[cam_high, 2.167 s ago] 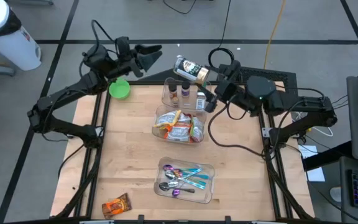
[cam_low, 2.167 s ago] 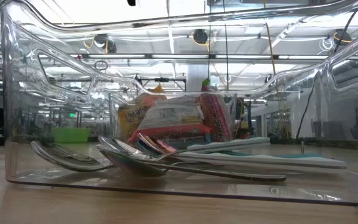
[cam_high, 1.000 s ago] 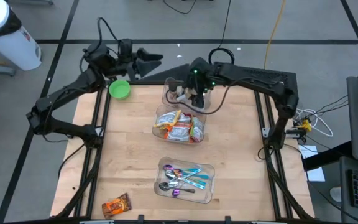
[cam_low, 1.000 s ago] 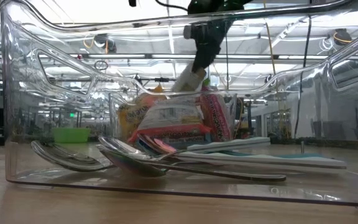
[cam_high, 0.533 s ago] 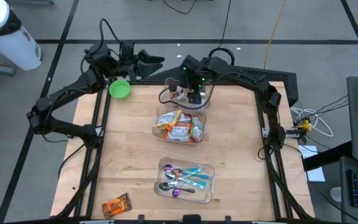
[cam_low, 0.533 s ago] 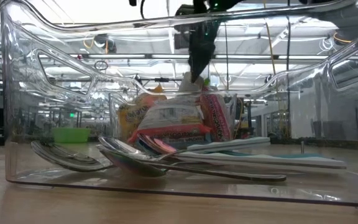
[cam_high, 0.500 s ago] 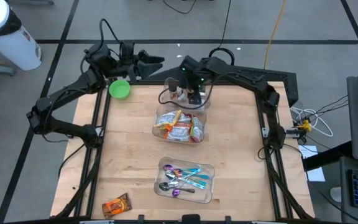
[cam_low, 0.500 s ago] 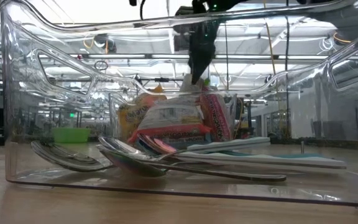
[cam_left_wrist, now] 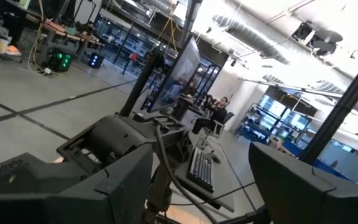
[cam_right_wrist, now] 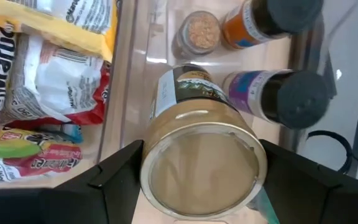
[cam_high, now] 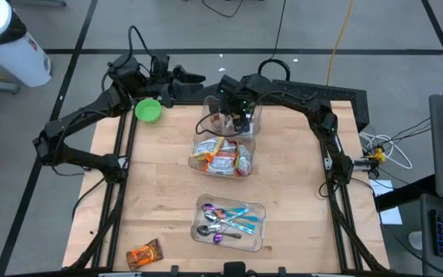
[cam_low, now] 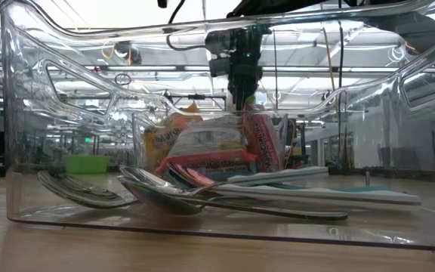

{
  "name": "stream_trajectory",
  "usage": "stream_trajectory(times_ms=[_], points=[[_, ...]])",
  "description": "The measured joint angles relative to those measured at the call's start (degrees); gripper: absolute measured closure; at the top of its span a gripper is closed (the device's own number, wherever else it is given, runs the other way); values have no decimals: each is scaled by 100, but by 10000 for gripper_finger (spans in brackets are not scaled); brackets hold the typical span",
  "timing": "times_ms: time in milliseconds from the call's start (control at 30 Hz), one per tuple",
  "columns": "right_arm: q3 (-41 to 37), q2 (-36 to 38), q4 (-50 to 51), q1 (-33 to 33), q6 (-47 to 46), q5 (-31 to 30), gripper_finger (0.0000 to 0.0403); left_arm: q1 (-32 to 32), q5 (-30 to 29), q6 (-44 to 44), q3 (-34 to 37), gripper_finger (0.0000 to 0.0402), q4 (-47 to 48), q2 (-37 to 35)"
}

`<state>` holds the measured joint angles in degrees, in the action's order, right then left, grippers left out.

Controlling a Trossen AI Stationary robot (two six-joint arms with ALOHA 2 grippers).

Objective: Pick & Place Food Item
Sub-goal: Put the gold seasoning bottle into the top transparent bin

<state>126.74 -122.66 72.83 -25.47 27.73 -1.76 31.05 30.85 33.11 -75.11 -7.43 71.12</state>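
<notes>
Tan jar (cam_right_wrist: pixel 201 158) between right fingers (cam_right_wrist: pixel 114 180).

Two dark jointed arms (cam_high: pixel 75 127) trailing black cables.

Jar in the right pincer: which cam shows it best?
Right wrist view: the jar fills the frame between the right pincer's fingers, above the spice bin. High view: the arm mostly covers it. Low view: barely visible behind the snack packets. Left wrist view: not shown.
</notes>
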Motion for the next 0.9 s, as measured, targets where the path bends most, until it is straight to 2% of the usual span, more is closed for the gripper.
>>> stream_trajectory(times_ms=[300, 733, 900], points=[[-8, -10, 79, 7, -10, -3, 133, -7, 2, -7, 0, 135, 1, 0], [-537, -12, -162, 7, -219, -250, 133, -205, 10, -267, 0, 140, 246, 2], [-538, -12, -236, 5, -307, -98, 133, -293, -44, -369, 0, 133, 403, 1]])
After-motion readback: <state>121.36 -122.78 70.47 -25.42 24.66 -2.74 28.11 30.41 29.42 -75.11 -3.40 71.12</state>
